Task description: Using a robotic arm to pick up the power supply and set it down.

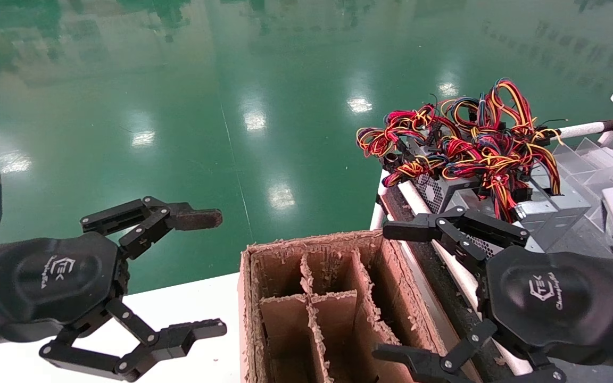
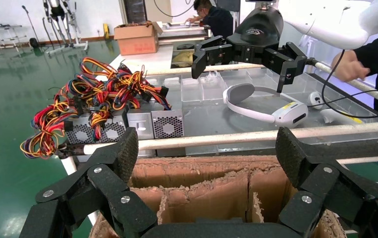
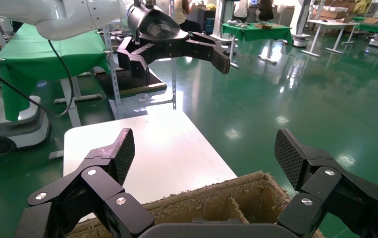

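Right gripper (image 1: 397, 290): I'm hovering it at about 5 o'clock, jaws spread wide, gripping nothing.
Left gripper (image 1: 213, 272): sitting wide open at 8 o'clock, empty too.
Power supply (image 1: 447, 191): lying at 2 o'clock under its wires (image 1: 466, 135), untouched.
Cardboard box (image 1: 328, 298): waiting at 6 o'clock.
Progress: I'm basically just starting, pickup and set-down both left.

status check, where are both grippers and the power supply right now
Left gripper open, empty, over white table. Right gripper open, empty, beside cardboard box. Power supply untouched on rack under tangled wires. Path clear.
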